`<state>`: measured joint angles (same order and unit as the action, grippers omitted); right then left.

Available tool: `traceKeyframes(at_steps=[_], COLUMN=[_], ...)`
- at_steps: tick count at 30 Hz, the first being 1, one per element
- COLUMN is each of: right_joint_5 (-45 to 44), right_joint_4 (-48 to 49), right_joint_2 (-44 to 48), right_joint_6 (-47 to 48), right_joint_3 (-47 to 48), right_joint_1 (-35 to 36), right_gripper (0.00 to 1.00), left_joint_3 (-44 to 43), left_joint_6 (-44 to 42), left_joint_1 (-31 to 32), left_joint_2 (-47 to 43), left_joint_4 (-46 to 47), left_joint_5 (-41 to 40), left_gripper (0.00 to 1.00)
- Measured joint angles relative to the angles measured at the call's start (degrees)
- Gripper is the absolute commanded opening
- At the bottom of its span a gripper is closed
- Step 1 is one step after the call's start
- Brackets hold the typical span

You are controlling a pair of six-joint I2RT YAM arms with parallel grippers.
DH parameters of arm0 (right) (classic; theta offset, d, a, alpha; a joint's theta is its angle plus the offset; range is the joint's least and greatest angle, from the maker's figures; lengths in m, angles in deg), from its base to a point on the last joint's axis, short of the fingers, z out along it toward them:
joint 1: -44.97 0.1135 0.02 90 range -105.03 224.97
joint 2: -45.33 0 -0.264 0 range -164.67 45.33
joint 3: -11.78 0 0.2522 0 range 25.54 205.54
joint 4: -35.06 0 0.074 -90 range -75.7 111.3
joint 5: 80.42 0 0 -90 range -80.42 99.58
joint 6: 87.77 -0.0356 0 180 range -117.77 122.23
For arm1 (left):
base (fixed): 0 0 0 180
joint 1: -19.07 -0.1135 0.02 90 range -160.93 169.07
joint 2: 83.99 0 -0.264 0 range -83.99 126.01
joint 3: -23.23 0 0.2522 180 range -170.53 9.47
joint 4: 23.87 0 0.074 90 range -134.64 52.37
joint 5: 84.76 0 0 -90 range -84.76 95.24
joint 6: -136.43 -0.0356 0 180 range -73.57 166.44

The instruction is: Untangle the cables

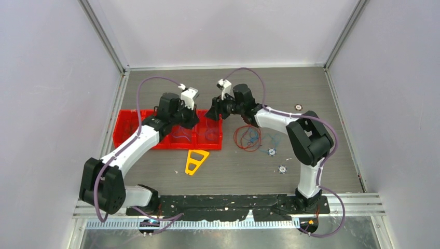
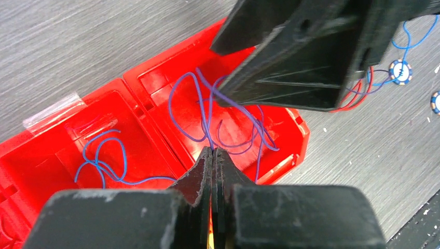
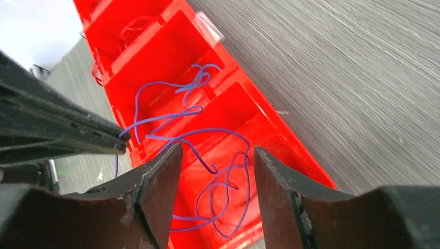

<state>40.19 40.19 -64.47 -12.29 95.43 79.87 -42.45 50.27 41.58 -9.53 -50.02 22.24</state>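
Observation:
A blue cable (image 2: 228, 132) lies looped in the end compartment of the red tray (image 1: 136, 146). My left gripper (image 2: 212, 150) is shut on a strand of this cable just above the tray; it also shows in the top view (image 1: 197, 117). My right gripper (image 3: 218, 151) is open and empty, hovering over the same cable (image 3: 228, 176), close to the left gripper's fingertips (image 3: 111, 139). A second blue cable (image 2: 101, 161) lies in the neighbouring compartment. A tangle of red and blue cables (image 1: 248, 138) lies on the table right of the tray.
A yellow triangular piece (image 1: 196, 161) lies in front of the tray. Small round discs (image 1: 271, 151) lie near the tangle, with one (image 1: 298, 107) further back. The tray's far left compartments hold more thin wires.

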Motion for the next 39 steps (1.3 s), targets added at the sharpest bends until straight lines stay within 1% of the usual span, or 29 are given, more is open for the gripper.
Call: traceKeyframes(at_steps=[1, 3, 5, 10, 13, 18, 19, 22, 24, 27, 28, 30, 31, 35, 37, 39], right_joint_5=[-0.63, -1.81, -2.71, -4.22, -4.66, -4.04, -3.85, -3.15, -2.82, -2.40, -2.38, -2.23, -2.21, -2.78, -3.82, -5.11], right_joint_4=[-2.14, -5.81, -8.98, -14.03, -16.39, -22.16, -23.54, -28.39, -31.78, -38.10, -40.30, -45.18, -47.32, -53.02, -55.06, -56.33], right_joint_2=[0.61, 2.21, 4.20, 9.68, 12.87, 17.42, 18.21, 20.11, 21.00, 21.73, 21.84, 22.08, 22.14, 22.86, 23.19, 23.02], right_joint_6=[1.22, 3.06, 4.46, 6.51, 7.41, 9.86, 10.43, 13.84, 16.31, 20.55, 22.08, 25.40, 26.91, 31.30, 32.57, 33.27], right_joint_3=[0.00, 0.00, -0.09, -0.76, -0.79, -0.81, -0.81, -1.11, -1.51, -1.75, -1.75, -1.77, -1.81, -3.72, -5.16, -6.03], right_joint_1=[-0.11, -0.26, -0.55, -1.27, -2.12, -6.08, -7.32, -11.21, -13.42, -16.37, -17.03, -17.94, -18.21, -18.51, -18.51, -18.51], right_gripper=[0.69, 0.75, 0.80, 0.87, 0.92, 0.94, 0.94, 0.94, 0.94, 0.94, 0.93, 0.92, 0.91, 0.87, 0.84, 0.80], left_joint_3=[0.00, 0.00, 0.00, -0.72, -2.69, -8.87, -10.47, -12.13, -12.07, -11.69, -11.69, -11.63, -11.52, -10.69, -10.71, -10.73], left_joint_6=[0.02, 0.15, 0.24, 0.76, 1.36, 2.16, 2.19, 1.81, 1.27, -0.20, -0.59, -2.64, -3.76, -7.41, -8.81, -9.70], left_joint_1=[0.02, 0.04, 0.15, 1.11, 2.58, 5.01, 5.31, 5.62, 5.62, 5.62, 5.62, 5.62, 5.62, 5.62, 5.64, 5.81], left_joint_2=[0.76, 2.27, 3.87, 8.09, 11.17, 17.84, 19.56, 21.97, 21.40, 17.97, 16.24, 11.91, 9.49, 1.27, 0.04, 0.66], left_joint_4=[0.26, 0.76, 1.31, 1.31, 0.72, -1.55, -2.14, -3.30, -4.39, -5.46, -5.97, -6.84, -6.97, -6.75, -6.27, -6.16], left_joint_5=[-0.04, -0.15, -0.42, -0.85, -1.55, -4.22, -4.76, -5.70, -5.40, -4.17, -3.63, -2.14, -1.29, 2.99, 5.60, 8.00], left_gripper=[0.00, 0.00, 0.00, 0.00, 0.00, 0.00, 0.03, 0.32, 0.44, 0.64, 0.73, 0.92, 0.98, 1.00, 1.00, 1.00])
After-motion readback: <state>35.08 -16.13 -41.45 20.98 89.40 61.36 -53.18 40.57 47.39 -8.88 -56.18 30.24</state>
